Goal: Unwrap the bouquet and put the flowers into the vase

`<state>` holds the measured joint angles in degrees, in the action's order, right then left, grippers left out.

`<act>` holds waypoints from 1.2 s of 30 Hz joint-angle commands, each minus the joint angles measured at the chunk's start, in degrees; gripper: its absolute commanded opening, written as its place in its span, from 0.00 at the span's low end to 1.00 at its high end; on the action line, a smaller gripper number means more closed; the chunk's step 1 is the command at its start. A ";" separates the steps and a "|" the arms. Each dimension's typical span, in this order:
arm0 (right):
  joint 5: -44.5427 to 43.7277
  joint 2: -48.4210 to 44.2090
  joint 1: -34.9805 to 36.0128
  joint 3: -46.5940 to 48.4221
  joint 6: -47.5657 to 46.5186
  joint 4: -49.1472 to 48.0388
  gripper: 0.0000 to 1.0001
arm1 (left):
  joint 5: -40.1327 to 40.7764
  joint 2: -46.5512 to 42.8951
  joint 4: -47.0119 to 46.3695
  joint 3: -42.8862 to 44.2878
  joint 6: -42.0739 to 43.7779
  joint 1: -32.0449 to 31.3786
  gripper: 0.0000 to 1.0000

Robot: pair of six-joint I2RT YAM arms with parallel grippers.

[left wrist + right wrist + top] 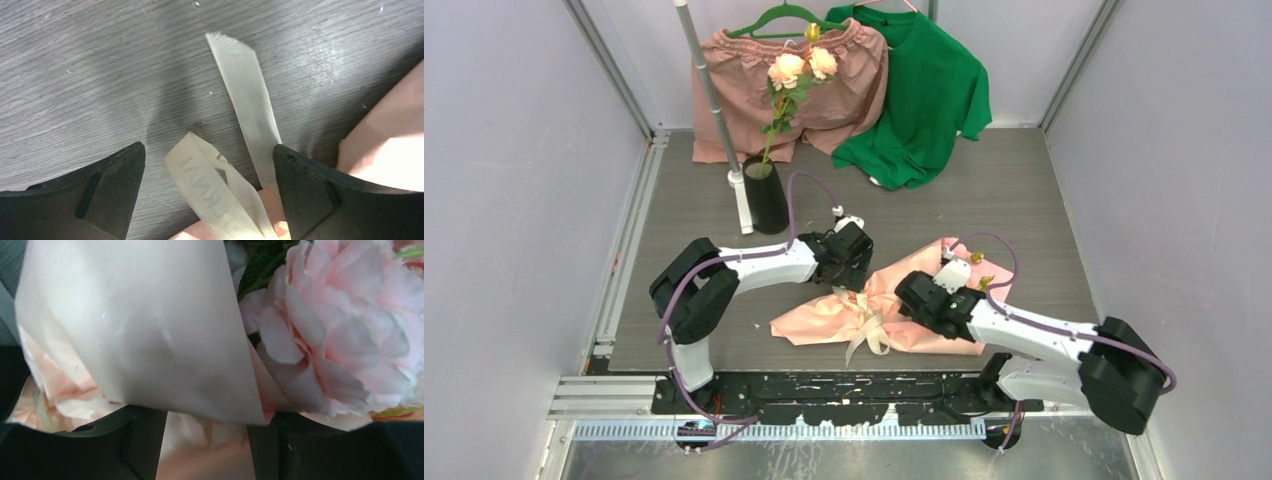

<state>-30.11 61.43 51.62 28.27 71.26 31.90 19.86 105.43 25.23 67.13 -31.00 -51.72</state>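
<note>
The bouquet (824,315) lies on its side on the table, wrapped in salmon-pink paper, with a cream ribbon bow (869,325) at its waist. My left gripper (849,272) hangs open just over the bow. In the left wrist view a ribbon loop (210,185) and a ribbon tail (247,90) lie between the spread fingers (115,180) of my left gripper (209,155). My right gripper (919,300) is part open around the bouquet's wide part. Its wrist view shows paper (145,330) filling the gap in my right gripper (207,425), and a pink rose (345,335) of the flowers. The black vase (766,195) stands at the back left.
Peach-cream roses (802,68) stand in the vase. A grey pole (709,90) on a white base rises just left of it. Pink shorts (754,90) and a green T-shirt (929,95) hang at the back wall.
</note>
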 commanded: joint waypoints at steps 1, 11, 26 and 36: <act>5.80 7.89 -5.20 3.17 -7.73 -9.00 0.62 | -2.54 -1.29 2.71 -0.02 -1.31 -2.08 0.99; 7.67 23.82 -16.06 18.21 -17.82 -13.16 0.62 | -3.53 -0.31 3.01 1.21 -2.49 -3.35 0.99; 7.23 43.05 -22.23 43.31 -27.39 -10.01 0.62 | -3.26 1.06 2.02 4.21 -3.35 -6.68 0.99; 4.51 33.39 -22.26 41.56 -29.84 -9.78 0.61 | -0.07 -2.03 5.32 6.25 -1.05 -3.07 0.99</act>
<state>-21.91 103.48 29.61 69.21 42.52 25.74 18.22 106.39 28.18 70.72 -33.65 -55.90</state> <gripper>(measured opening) 0.617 0.993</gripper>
